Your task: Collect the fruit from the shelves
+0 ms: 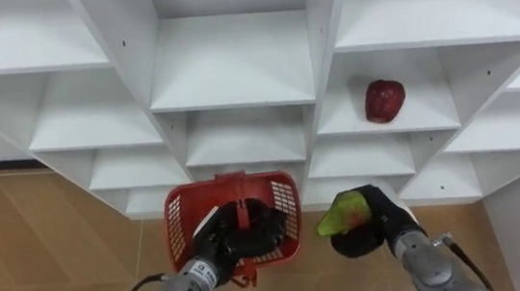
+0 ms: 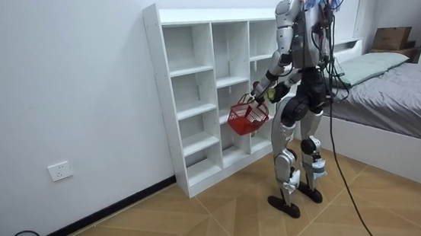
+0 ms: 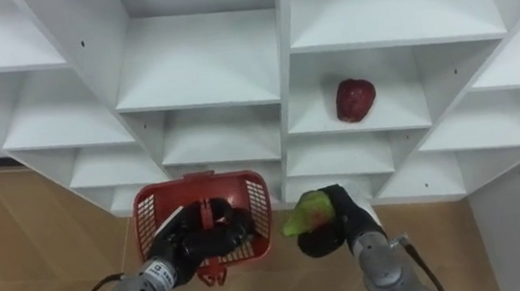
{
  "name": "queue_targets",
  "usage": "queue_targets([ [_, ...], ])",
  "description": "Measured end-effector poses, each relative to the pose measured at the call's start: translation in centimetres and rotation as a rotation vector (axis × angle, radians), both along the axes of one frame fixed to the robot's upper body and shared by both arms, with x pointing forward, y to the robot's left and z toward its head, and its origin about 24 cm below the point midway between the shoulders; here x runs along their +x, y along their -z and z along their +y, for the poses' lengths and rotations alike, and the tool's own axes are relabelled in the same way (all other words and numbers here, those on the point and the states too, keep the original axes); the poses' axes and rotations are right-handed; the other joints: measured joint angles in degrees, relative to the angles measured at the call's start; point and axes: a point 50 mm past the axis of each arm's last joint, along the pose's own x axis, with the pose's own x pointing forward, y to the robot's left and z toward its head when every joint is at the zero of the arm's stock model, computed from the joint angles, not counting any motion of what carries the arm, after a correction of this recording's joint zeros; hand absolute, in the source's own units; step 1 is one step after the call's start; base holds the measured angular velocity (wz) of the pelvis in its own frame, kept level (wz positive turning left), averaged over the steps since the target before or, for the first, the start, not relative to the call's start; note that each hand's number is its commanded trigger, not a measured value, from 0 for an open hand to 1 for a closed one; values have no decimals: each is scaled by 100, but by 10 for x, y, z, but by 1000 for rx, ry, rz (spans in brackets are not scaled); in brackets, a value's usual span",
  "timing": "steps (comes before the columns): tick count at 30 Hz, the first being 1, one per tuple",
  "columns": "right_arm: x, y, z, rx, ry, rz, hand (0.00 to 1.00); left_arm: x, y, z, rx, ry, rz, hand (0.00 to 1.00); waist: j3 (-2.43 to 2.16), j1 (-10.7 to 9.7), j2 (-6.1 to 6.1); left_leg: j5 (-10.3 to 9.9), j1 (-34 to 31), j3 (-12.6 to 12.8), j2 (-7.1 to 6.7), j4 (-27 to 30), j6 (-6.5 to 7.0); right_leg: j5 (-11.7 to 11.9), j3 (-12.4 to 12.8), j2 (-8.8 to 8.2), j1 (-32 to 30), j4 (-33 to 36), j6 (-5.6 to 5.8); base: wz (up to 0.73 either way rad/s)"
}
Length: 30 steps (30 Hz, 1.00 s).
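Status: left hand [image 1: 226, 241] carries the red basket [image 1: 281, 211], fingers curled round its handle. It hangs out in front of the body, so the opening faces up and the other arm can reach it.

Right hand [image 1: 374, 221] is just right of the basket, about level with its rim. Its fingers are clamped on a green fruit [image 1: 342, 216] with a red blush. The fruit sits beside the basket, not over it and not in it. My read: the fruit is picked and the drop-in comes next, which needs a short move left over the rim before letting go.

A red fruit [image 1: 384, 100] lies up and right of the basket, alone on a shelf of the white shelf unit [image 1: 233, 71]. It's well apart from both hands, so at least one more pick is left. The other compartments in view look bare.

I can't tell what's in the basket, as the left hand covers much of the inside.

The room view has the robot upright, with the shelf unit just beyond the basket.

Risk: the basket hangs free from the handle, so it may swing or tip if the fruit lands on the rim.
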Motion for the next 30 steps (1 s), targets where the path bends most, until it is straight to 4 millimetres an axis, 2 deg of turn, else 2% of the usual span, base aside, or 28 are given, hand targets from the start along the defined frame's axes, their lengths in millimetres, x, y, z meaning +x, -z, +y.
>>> queue_targets([
  [13,10,-10,-5,-120,57,-126,100,-4,2,-2,15,45,10,100,0,20,15,0,-64,-10,2,1,0,-1,-59,3,-5,-6,0,2],
  [26,19,-13,-9,-199,45,-165,100,-4,2,-3,5,42,11,100,4,40,21,0,-68,-11,2,-4,1,-2,-75,-1,-5,-12,1,0],
  [30,21,-15,-7,-219,16,-184,100,-4,2,-5,0,43,10,100,23,41,42,0,-76,-12,2,-12,1,-2,-71,0,-19,-17,2,0],
])
